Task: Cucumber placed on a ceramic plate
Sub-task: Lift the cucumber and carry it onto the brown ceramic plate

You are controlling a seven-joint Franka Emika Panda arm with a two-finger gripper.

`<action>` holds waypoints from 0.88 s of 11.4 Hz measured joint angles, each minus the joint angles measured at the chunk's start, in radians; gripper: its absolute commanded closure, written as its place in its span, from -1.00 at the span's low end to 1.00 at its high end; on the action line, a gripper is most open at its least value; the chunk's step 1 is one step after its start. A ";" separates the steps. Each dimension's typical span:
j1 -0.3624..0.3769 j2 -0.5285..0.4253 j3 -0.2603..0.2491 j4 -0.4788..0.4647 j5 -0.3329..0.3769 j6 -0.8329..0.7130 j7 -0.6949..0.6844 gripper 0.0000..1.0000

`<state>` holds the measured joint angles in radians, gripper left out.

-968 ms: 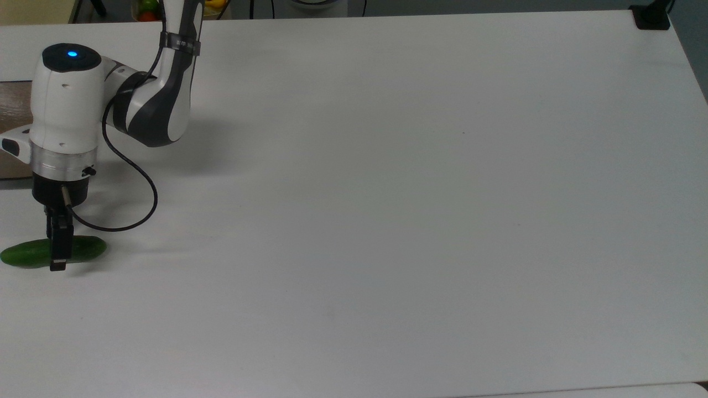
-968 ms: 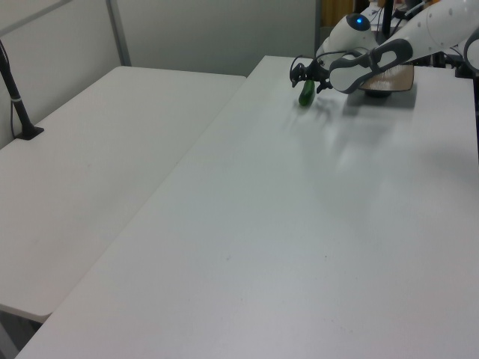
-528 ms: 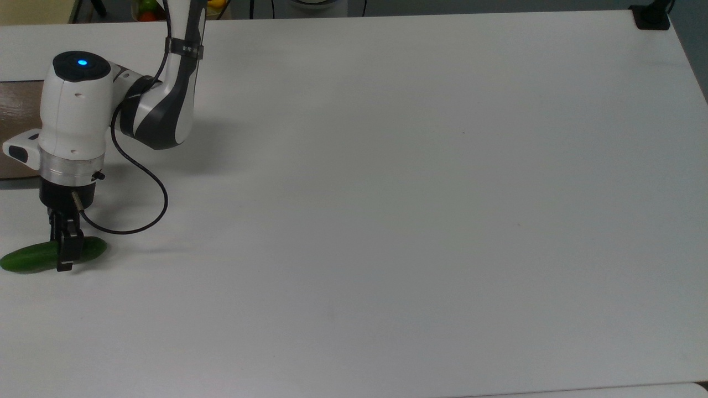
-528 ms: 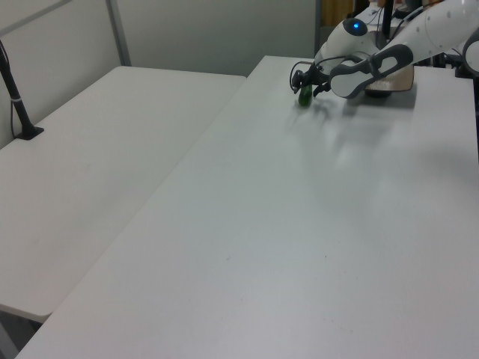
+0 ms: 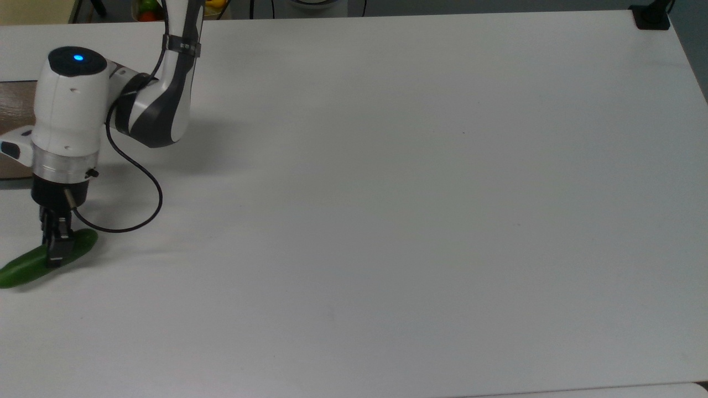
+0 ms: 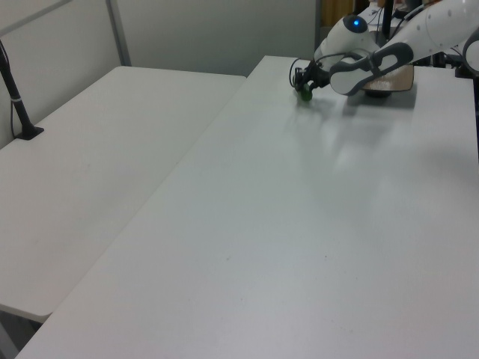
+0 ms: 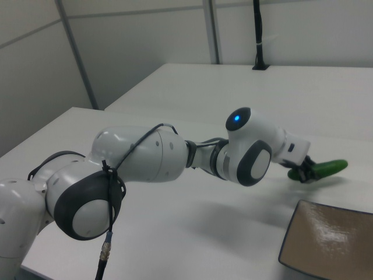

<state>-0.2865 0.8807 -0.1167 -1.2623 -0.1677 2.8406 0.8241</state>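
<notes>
The dark green cucumber (image 5: 25,268) is at the top view's left edge, slanting down to the left over the white table. My gripper (image 5: 55,250) points down and is shut on the cucumber near its right end. In the right view the cucumber (image 7: 330,167) sticks out to the right of the gripper (image 7: 303,172). In the left view the cucumber (image 6: 305,94) is a small green spot under the gripper (image 6: 301,81). The brownish ceramic plate (image 5: 15,103) lies behind the wrist at the top view's left edge; the right view has it (image 7: 329,242) low on the right with nothing on it.
The white table (image 5: 387,193) stretches wide to the top view's right. A black post base (image 5: 651,16) stands at the far right corner. The arm's black cable (image 5: 133,221) loops beside the wrist. A second white table (image 6: 90,164) adjoins on the left view's left.
The wrist has barely moved. The cucumber has turned, from lying level to slanting, its right end now higher in the top view.
</notes>
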 measured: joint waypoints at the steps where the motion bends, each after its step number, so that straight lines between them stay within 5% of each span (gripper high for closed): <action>1: -0.006 -0.017 -0.001 0.005 0.000 0.000 0.000 0.18; 5: -0.066 -0.170 0.002 -0.037 0.000 -0.106 -0.024 0.16; 10: -0.136 -0.322 0.059 -0.148 0.000 -0.513 -0.371 0.12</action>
<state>-0.4229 0.5584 -0.0576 -1.4101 -0.1675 2.3277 0.4527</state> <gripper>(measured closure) 0.577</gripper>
